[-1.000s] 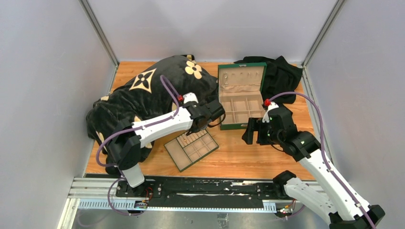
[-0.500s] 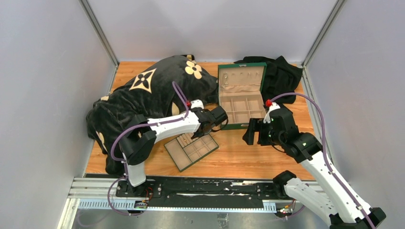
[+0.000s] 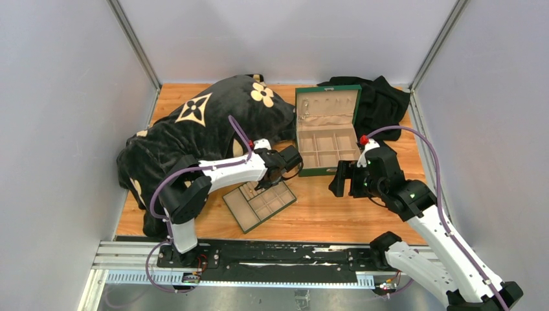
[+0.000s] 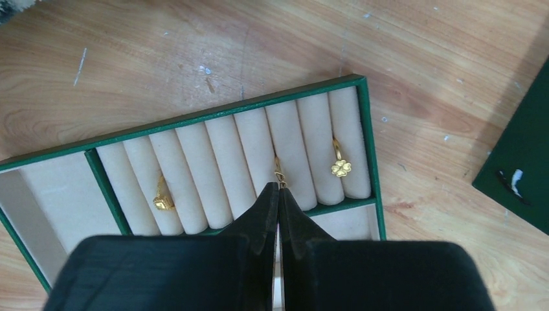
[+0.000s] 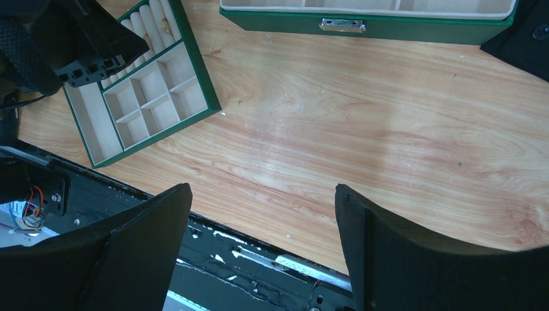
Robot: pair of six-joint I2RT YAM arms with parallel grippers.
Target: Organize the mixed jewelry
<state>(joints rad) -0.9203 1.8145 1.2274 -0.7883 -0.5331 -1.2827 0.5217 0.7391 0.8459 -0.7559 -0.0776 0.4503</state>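
The left claw (image 4: 278, 189) is closed, its tips pinching a thin gold ring (image 4: 278, 172) set in a groove of the ring rolls, near the right end of the tray's (image 4: 194, 120) far edge. A clover charm (image 4: 341, 168) sits near it on the right. So slight a hold may slip, or tug the ring crooked in its groove. The right claw (image 5: 262, 207) hangs wide open over the desk (image 5: 362, 129).

- One open green box with beige lining (image 3: 324, 144), far side.
- One flat green tray with beige compartments (image 3: 259, 208), near side.
- Three small gold-coloured jewelry pieces (image 4: 162, 198) (image 4: 278, 176) (image 4: 341, 168) in the tray's ring rolls.
- One black plush blanket with beige flower prints (image 3: 207, 123), left.
- One black fabric bundle (image 3: 382, 100), far right.
- Two white robot arms (image 3: 220, 170) (image 3: 427, 220).
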